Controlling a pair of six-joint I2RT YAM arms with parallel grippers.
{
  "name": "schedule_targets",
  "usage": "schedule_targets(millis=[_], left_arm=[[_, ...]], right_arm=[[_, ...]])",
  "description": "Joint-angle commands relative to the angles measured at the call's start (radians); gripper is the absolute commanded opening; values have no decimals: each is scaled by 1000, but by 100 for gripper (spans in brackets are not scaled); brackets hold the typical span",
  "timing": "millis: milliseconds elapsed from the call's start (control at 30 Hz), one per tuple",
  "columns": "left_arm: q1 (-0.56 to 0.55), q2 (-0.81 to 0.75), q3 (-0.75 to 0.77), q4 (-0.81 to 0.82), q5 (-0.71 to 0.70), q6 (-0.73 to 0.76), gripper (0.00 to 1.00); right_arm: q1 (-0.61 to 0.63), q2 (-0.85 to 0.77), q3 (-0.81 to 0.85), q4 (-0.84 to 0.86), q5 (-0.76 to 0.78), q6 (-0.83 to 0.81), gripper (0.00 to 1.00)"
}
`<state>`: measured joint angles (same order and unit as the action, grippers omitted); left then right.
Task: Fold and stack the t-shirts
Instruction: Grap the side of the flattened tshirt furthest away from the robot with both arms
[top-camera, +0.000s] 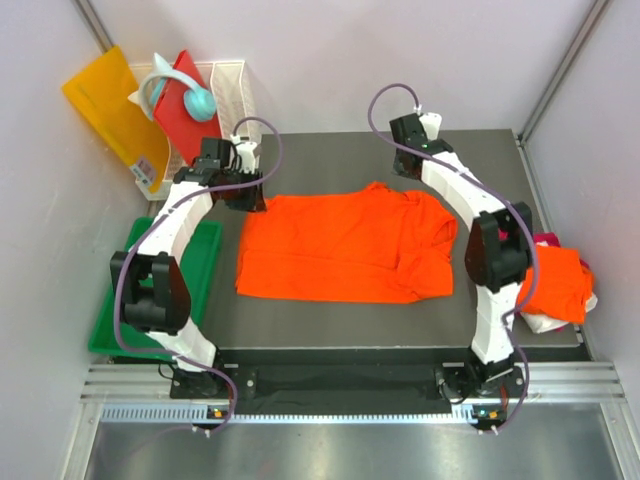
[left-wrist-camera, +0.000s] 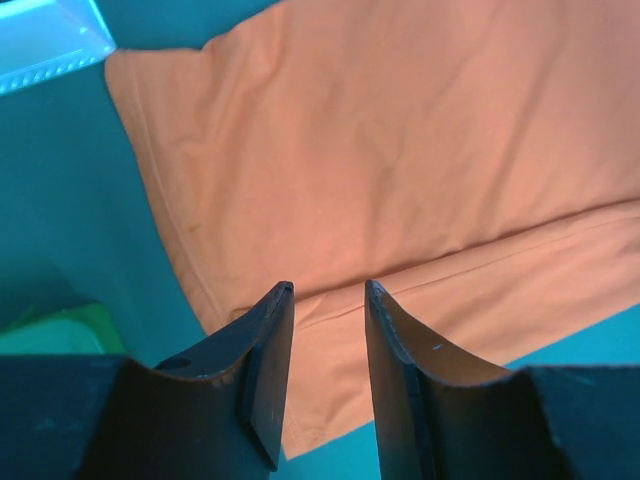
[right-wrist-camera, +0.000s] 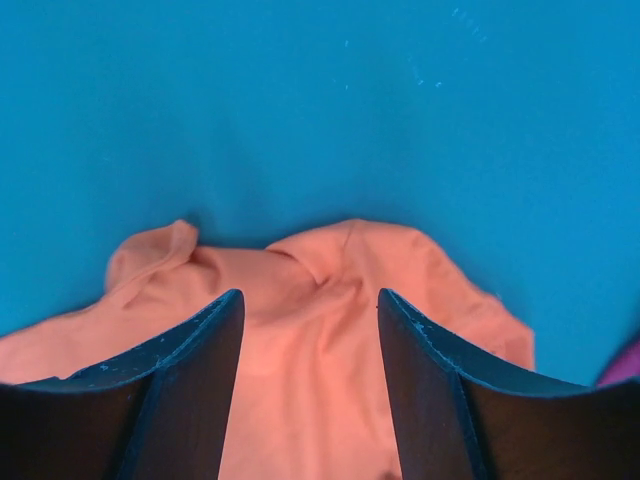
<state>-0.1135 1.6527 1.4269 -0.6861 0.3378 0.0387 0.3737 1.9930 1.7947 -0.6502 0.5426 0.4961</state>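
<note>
From above, an orange t-shirt (top-camera: 340, 250) lies spread in the middle of the table (top-camera: 330, 335), not yet folded. Its left part is flat, while its right side is rumpled, with a sleeve bunched over the body. At the table's right edge sits a small pile (top-camera: 558, 282) with another orange shirt on top and a magenta shirt (top-camera: 546, 240) peeking out behind it. That part of the job looks done, so I judge the task to be partway through. The centre shirt has to be folded and added to the pile. The left pincer (top-camera: 250, 198) hovers at the shirt's far left corner and the right pincer (top-camera: 408, 152) near its far right edge.

The left wrist view shows the left pincer (left-wrist-camera: 327, 290) released. Its jaws stand narrowly apart above the stitched hem, and the cloth (left-wrist-camera: 400, 150) lies smooth below, with nothing pinched.

In the right wrist view the right pincer (right-wrist-camera: 310, 295) is released too, its jaws wide over the creased sleeve area (right-wrist-camera: 400, 265), gripping nothing.
</note>
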Motion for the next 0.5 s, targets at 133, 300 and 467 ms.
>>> schedule_targets(millis=[133, 300, 467], left_arm=[[9, -70, 21, -29, -141, 67, 39], [18, -83, -26, -21, -143, 82, 39], [20, -65, -49, -26, -82, 69, 39]], right_arm=[[-93, 147, 118, 86, -171, -14, 55], [-94, 228, 193, 64, -193, -19, 55], [-94, 236, 167, 67, -185, -5, 55]])
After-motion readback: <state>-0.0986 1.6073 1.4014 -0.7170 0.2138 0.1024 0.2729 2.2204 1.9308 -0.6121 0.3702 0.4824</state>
